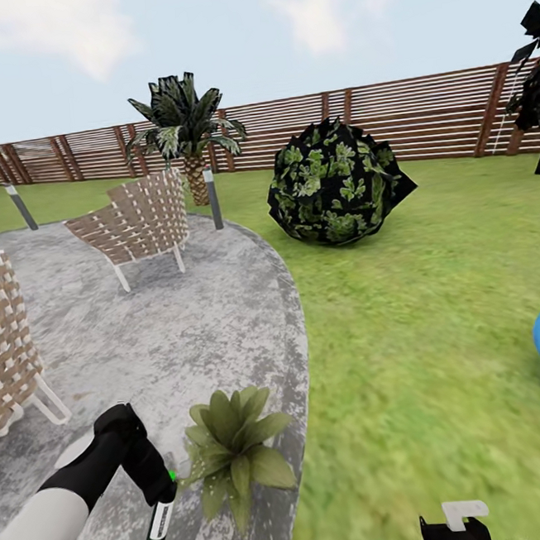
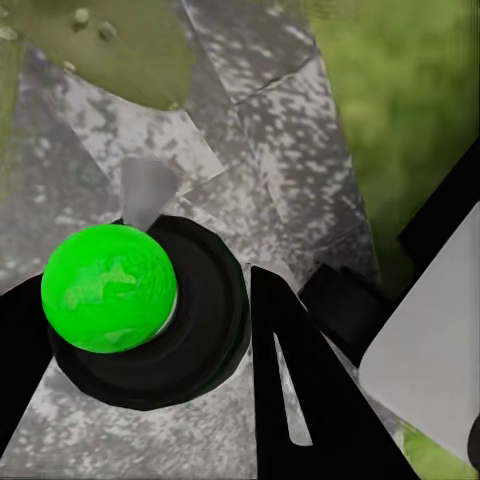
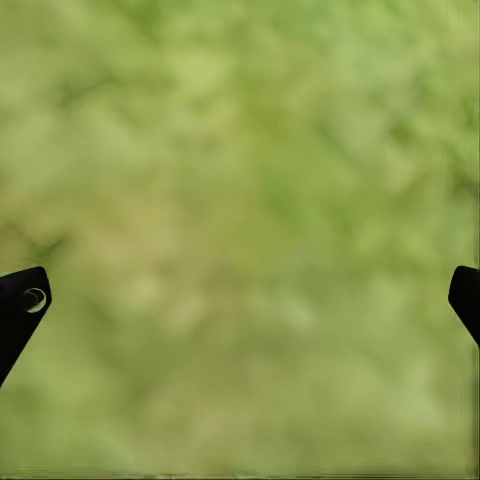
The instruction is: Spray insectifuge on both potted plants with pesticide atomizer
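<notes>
Left tool (image 1: 156,490) is closed on the spray bottle (image 1: 157,521), which hangs below it with its dark green body and white label band pointing down at the grey patio (image 1: 185,329), just beside one potted plant (image 1: 235,452) standing on the patio near its edge with the lawn (image 1: 409,330). Seen from the left wrist, a black finger (image 2: 300,400) lies against the bottle's bright green end (image 2: 108,288). Right tool (image 3: 240,290) is wide open and holds nothing, with blurred grass between its tips. The trigger head is hidden under the left tool, so nozzle direction cannot be told. Risks judged from here: with the bottle hanging downward, spray may strike paving rather than leaves; the grip sits at one end of a slim body, so a swing could loosen it; partial coverage is likely from one side only.
</notes>
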### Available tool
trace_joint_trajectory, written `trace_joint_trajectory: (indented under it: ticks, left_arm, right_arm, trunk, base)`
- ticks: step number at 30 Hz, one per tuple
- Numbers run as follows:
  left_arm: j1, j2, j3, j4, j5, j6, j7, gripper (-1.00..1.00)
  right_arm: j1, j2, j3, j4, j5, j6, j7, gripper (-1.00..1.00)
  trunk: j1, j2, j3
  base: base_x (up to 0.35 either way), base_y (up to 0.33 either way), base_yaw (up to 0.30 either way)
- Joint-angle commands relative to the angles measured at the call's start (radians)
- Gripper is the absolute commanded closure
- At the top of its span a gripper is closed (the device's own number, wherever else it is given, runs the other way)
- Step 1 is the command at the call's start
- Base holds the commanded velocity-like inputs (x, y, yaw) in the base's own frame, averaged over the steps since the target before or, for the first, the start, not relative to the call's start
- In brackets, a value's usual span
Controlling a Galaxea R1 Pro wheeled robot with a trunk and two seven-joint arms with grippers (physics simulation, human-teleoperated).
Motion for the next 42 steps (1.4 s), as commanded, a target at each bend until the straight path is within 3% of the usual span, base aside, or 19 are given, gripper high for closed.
trace_joint_trajectory:
  ticks: [1, 11, 14, 16, 17, 20, 27, 35, 42]
  left_arm:
    - [0.0, 0.001, -0.002, 0.0, -0.005, 0.011, -0.006, 1.0]
    - [0.015, 0.009, 0.001, 0.012, -0.004, 0.011, 0.009, 1.0]
    - [0.043, 0.012, 0.007, 0.013, -0.001, 0.034, 0.061, 1.0]
    - [0.067, 0.011, 0.037, 0.013, 0.003, 0.038, 0.105, 1.0]
    - [0.077, 0.009, 0.079, 0.013, 0.005, 0.039, 0.137, 1.0]
    - [0.081, 0.005, 0.106, 0.012, 0.006, 0.04, 0.151, 1.0]
    - [0.082, -0.01, 0.113, 0.011, 0.005, 0.04, 0.156, 1.0]
    - [0.082, -0.011, 0.12, 0.011, 0.003, 0.041, 0.185, 1.0]
    - [0.082, -0.011, 0.125, 0.011, 0.004, 0.041, 0.187, 1.0]
  right_arm:
    - [0.0, 0.0, -0.001, 0.0, 0.004, -0.002, -0.003, -1.0]
    - [0.0, 0.0, -0.001, 0.001, 0.004, -0.002, -0.003, -1.0]
    - [0.0, 0.0, -0.001, 0.001, 0.004, -0.002, -0.003, -1.0]
    - [0.0, 0.0, -0.001, 0.002, 0.004, -0.002, -0.003, -1.0]
    - [0.0, 0.0, -0.001, 0.002, 0.003, -0.002, -0.003, -1.0]
    - [0.0, 0.001, -0.001, 0.001, 0.003, -0.002, -0.003, -1.0]
    - [0.0, -0.004, -0.001, 0.002, 0.004, -0.002, -0.003, -1.0]
    - [0.0, -0.001, 0.0, 0.002, 0.004, -0.002, -0.003, -1.0]
    - [0.0, 0.001, 0.001, 0.001, 0.004, -0.002, -0.003, -1.0]
  trunk:
    - [-0.001, 0.0, -0.001]
    - [-0.001, 0.0, -0.001]
    - [-0.001, 0.0, -0.001]
    - [-0.001, 0.0, -0.001]
    - [-0.001, 0.0, -0.001]
    - [-0.001, 0.0, -0.001]
    - [-0.001, 0.0, -0.001]
    - [-0.001, 0.0, -0.001]
    - [-0.001, 0.0, -0.001]
  base:
    - [-0.207, -0.215, 0.271]
    - [0.023, -0.238, 0.274]
    - [0.004, -0.024, 0.074]
    - [0.001, -0.004, 0.014]
    - [0.0, -0.001, 0.123]
    - [0.0, 0.0, 0.225]
    - [-0.016, -0.212, 0.115]
    - [-0.063, -0.256, 0.005]
    - [0.156, -0.255, 0.239]
